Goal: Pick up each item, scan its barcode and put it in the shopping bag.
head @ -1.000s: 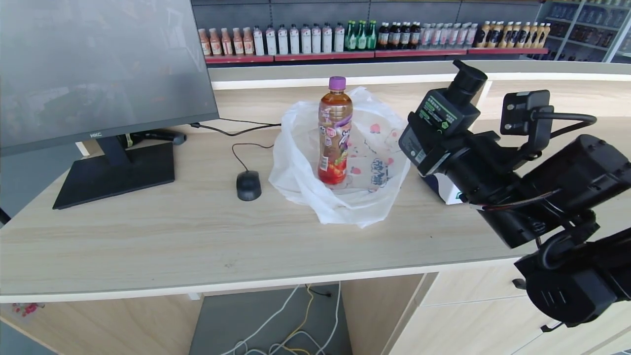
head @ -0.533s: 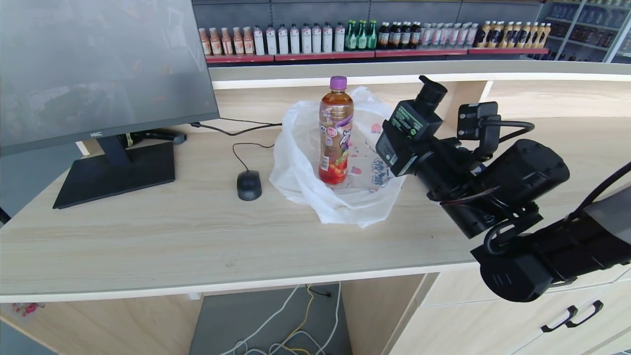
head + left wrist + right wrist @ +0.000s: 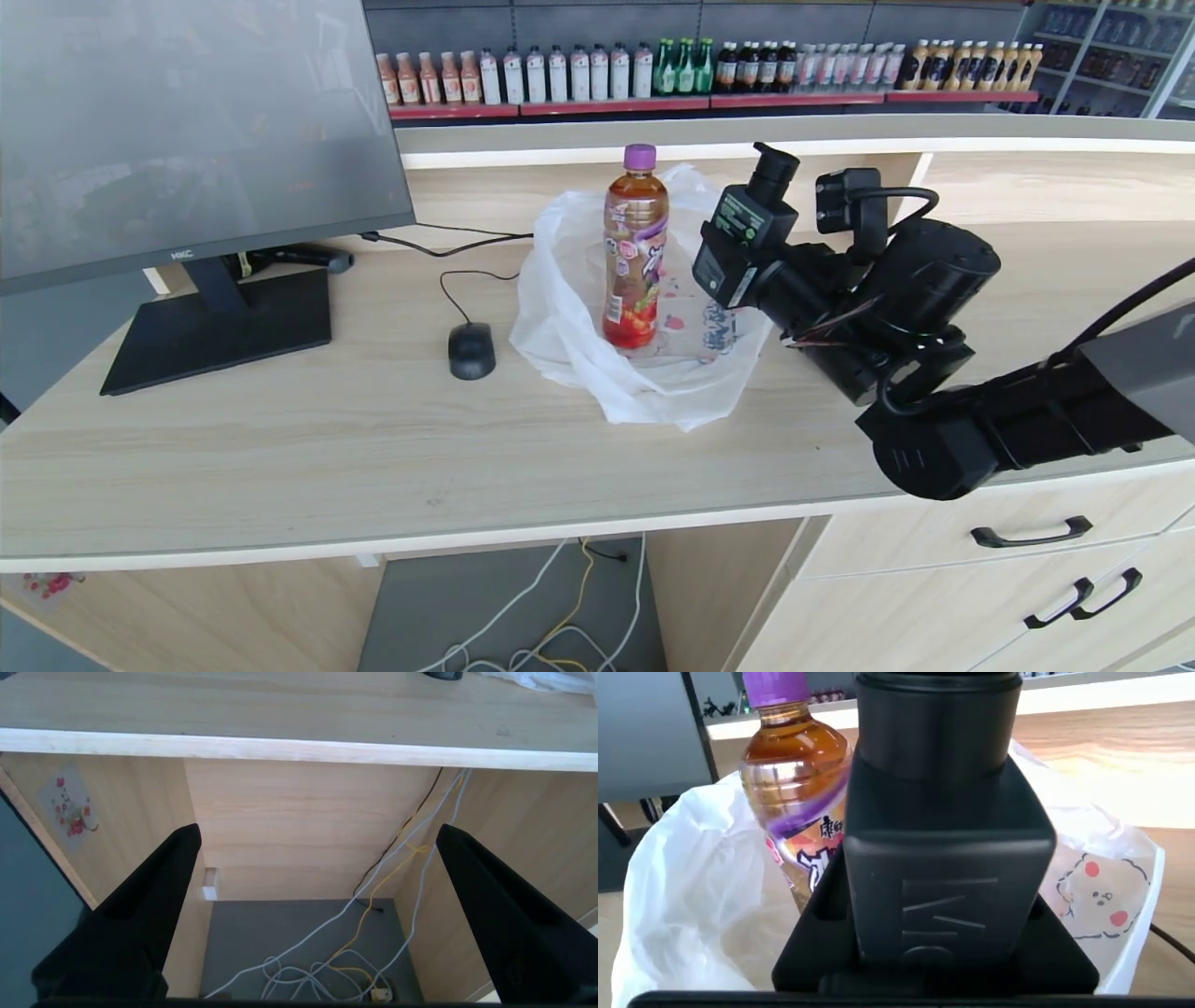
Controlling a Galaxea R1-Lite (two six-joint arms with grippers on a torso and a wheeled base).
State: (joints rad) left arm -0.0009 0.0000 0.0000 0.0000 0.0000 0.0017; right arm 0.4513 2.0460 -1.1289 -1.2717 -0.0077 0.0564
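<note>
Head view shows my right hand [image 3: 794,285] clamped on a black capped bottle, which I hold above the right rim of the shopping bag [image 3: 569,308], near the purple-capped bottle [image 3: 635,247] but not touching it. From the right wrist view the black bottle's body [image 3: 948,859] sits straight ahead of me, with the purple-capped bottle [image 3: 789,812] behind it. The purple-capped bottle stands upright inside the open white bag, toward the far edge of the bench [image 3: 280,448], about midway along. A mouse [image 3: 470,350] lies just left of the bag, and a monitor [image 3: 187,131] stands at the far left corner. My left hand [image 3: 318,891] hangs spread wide and empty just out past the bench's near edge, with cables [image 3: 374,924] beneath.
</note>
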